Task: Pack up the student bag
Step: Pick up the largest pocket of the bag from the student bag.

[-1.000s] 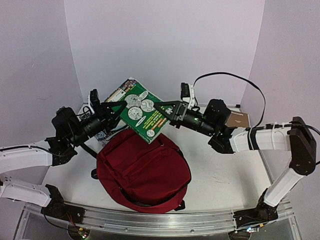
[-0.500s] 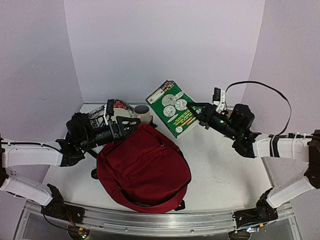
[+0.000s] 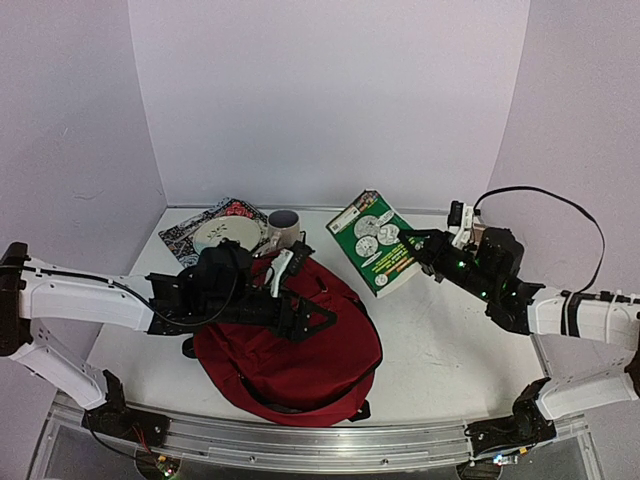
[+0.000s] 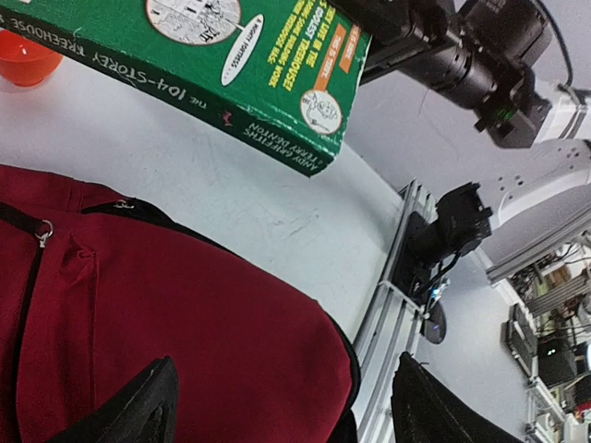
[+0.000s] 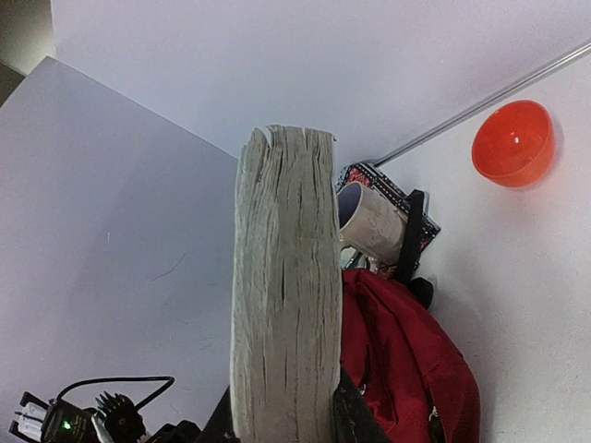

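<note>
student bag (image 3: 300, 370): I see the dark red student bag lying flat on the white table (image 3: 450, 350), in the middle and close to the arm bases. It is the biggest thing in view. A black zip line with a small metal ring shows on its fabric in the left wrist view.

left gripper (image 3: 312, 318): My left gripper hangs over the upper part of the bag. Its 2 fingers (image 4: 152, 406) are spread wide with nothing between them, only red fabric below. I cannot tell whether they touch the bag.

right gripper (image 3: 425, 250): My right gripper is clamped on the right edge of the green book.

green book (image 3: 378, 243): A thick paperback with white round pictures on its cover, held tilted to the right of the bag and apart from it. The spine reads "104-Storey Treehouse". From the right wrist, its page edges stand upright between the 2 fingers.

mug (image 3: 283, 224): Pale with a dark inside, just behind the bag's far edge.

patterned book (image 3: 185, 238): Black, white and red, flat at the back left, with a white disc (image 3: 225, 232) on it.

orange bowl (image 5: 512, 143): On the table by the back wall, seen only from the 2 wrists.
</note>
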